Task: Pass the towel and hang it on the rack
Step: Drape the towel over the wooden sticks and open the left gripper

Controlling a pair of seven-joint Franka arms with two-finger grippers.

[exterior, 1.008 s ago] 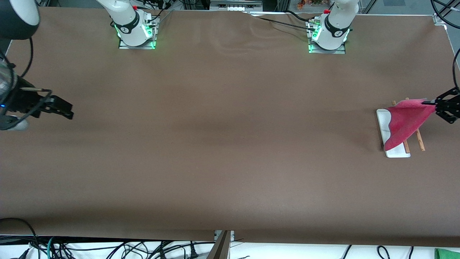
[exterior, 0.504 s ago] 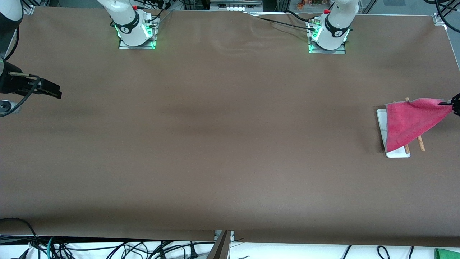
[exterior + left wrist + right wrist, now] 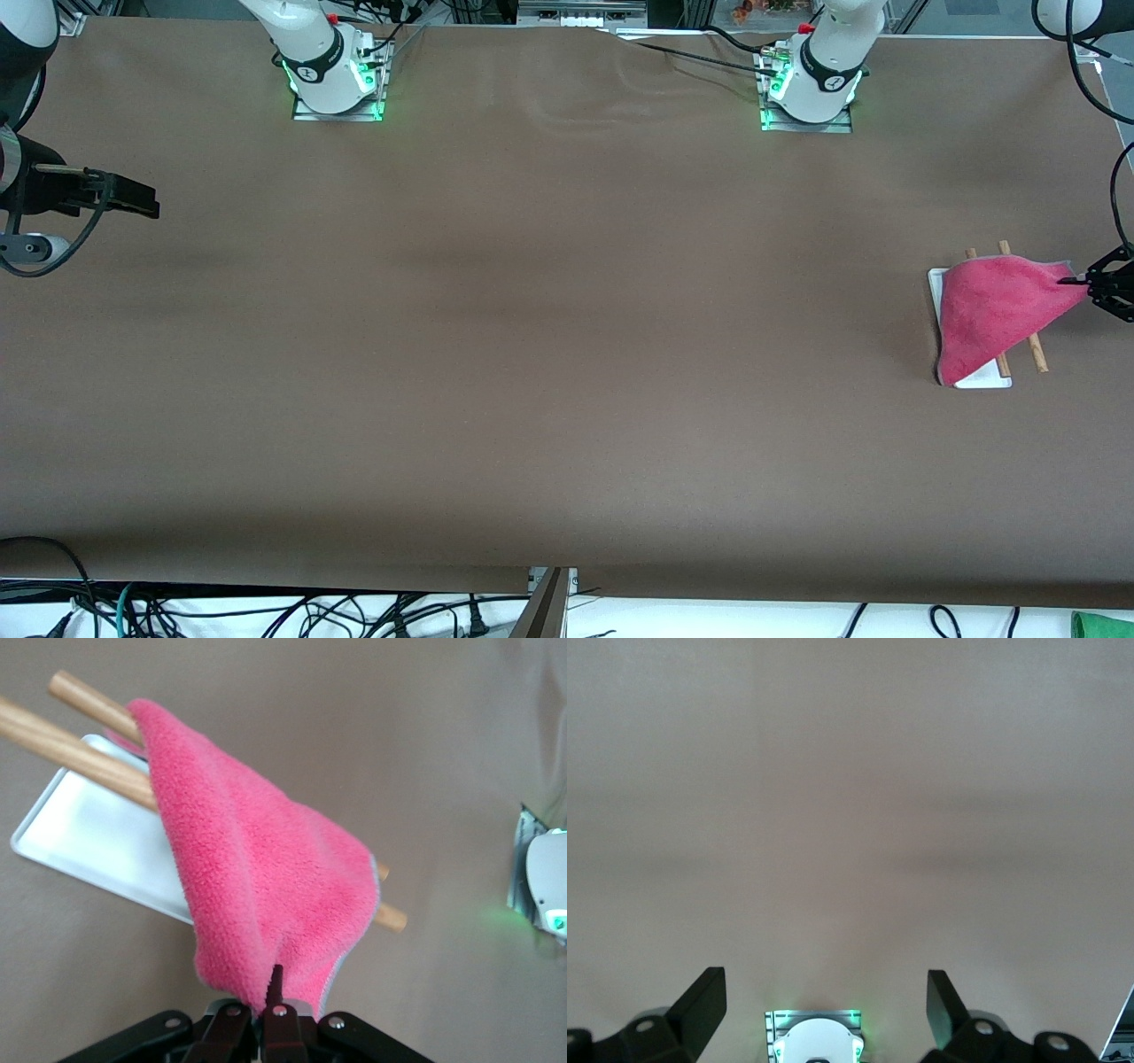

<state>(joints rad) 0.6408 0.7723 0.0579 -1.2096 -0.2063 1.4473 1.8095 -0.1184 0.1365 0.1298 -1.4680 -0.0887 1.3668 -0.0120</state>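
The towel [image 3: 992,315] had sagged lower over the rack [image 3: 1019,350], the left pincer [image 3: 1094,285] still pinching its corner, right pincer [image 3: 133,199] waiting open at frame's left edge.

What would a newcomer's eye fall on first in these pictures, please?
The pink-red towel, draped over the wooden rods of the rack at the left arm's end of the table. The left gripper is shut on its corner. The right gripper waits open over the right arm's end.
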